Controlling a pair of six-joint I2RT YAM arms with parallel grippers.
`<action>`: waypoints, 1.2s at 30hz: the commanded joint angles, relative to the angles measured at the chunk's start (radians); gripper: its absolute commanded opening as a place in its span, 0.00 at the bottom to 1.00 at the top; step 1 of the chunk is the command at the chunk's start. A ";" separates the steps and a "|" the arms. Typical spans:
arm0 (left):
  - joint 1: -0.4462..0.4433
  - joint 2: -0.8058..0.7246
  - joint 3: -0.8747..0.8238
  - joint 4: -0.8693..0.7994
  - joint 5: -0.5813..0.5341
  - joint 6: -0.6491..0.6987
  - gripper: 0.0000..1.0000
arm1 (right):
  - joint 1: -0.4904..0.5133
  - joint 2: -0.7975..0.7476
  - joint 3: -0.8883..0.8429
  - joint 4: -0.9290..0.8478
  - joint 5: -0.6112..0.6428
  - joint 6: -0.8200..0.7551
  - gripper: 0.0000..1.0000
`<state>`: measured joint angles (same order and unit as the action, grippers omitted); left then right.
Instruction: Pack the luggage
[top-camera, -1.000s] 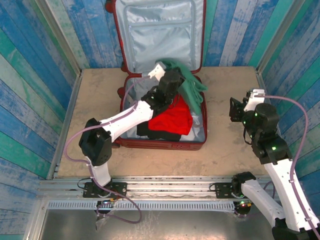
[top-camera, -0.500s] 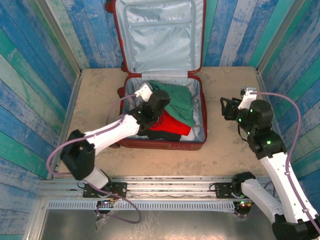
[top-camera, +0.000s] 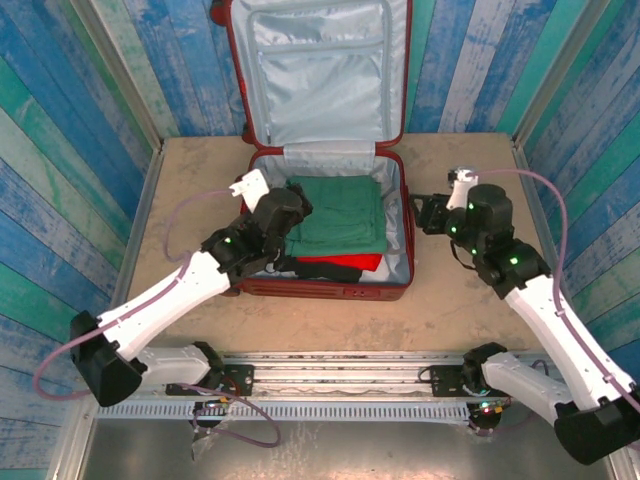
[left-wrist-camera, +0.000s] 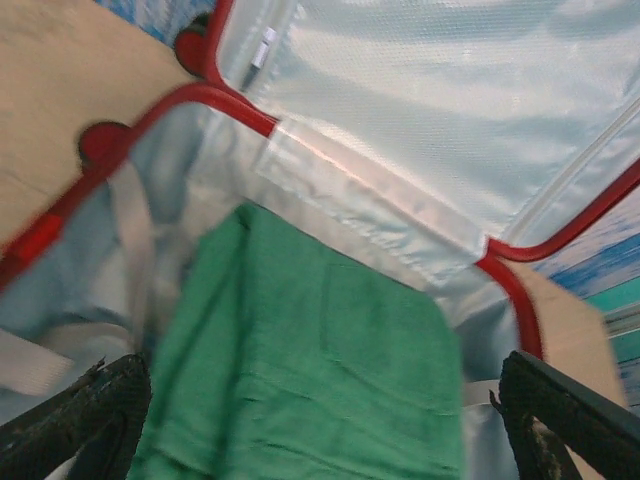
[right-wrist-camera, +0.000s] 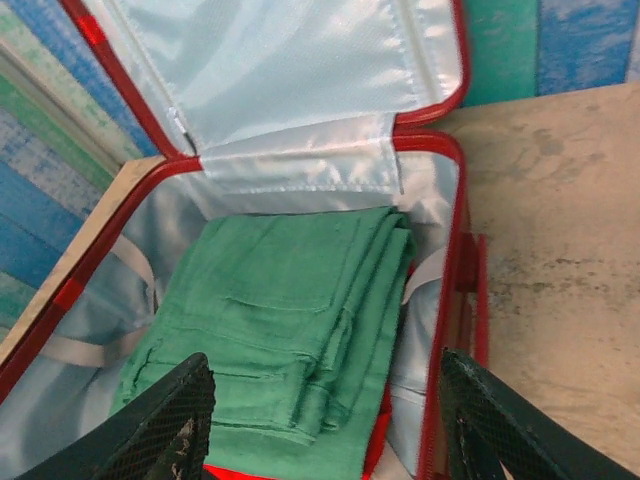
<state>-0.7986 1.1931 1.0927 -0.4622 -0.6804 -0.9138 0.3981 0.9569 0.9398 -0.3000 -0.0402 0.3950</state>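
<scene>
Just let go with left gripper (top-camera: 290, 208): nearly pinched a second ago, jaws wide apart now, holding nothing. Confirmed in the left wrist view: fingers (left-wrist-camera: 75, 420) out at both bottom corners, only cloth below. Also pulled back from over the middle of the case to over its left side.

Leaves the green garment (top-camera: 335, 215) no longer bunched in the air but lying flat and folded in the lower shell, on top of the red cloth (top-camera: 338, 262), with something dark (top-camera: 325, 274) under that.

No change to the luggage (top-camera: 325, 289): open at the far middle of the table (top-camera: 190, 190), lower shell flat, lid standing up at the back, pale lining showing.

Meanwhile bringing right gripper (top-camera: 428, 213) in from well off to the right to just beside the case's right rim. Jaws partly apart, about midway, empty. Looking at a slant onto the green stack in the right wrist view.

Reading it as one more item packed. Stack looks tidy, inside the rim on all sides. Probably next: press the pile down or go for the lid, guessing from the right arm's approach. Can't tell whether more items are waiting.
</scene>
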 joint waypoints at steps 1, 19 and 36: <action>0.000 -0.049 0.024 -0.092 -0.053 0.250 0.94 | 0.038 0.063 0.051 0.021 0.026 -0.017 0.60; 0.424 0.203 0.154 -0.080 0.575 0.518 0.93 | 0.012 0.557 0.631 0.016 -0.098 -0.501 0.81; 0.616 0.267 0.177 -0.214 0.765 0.613 0.93 | -0.277 1.216 1.391 0.134 -0.334 -0.338 0.80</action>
<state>-0.1997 1.4273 1.2369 -0.6289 0.0681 -0.3389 0.1284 2.1147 2.2841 -0.2203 -0.3328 0.0113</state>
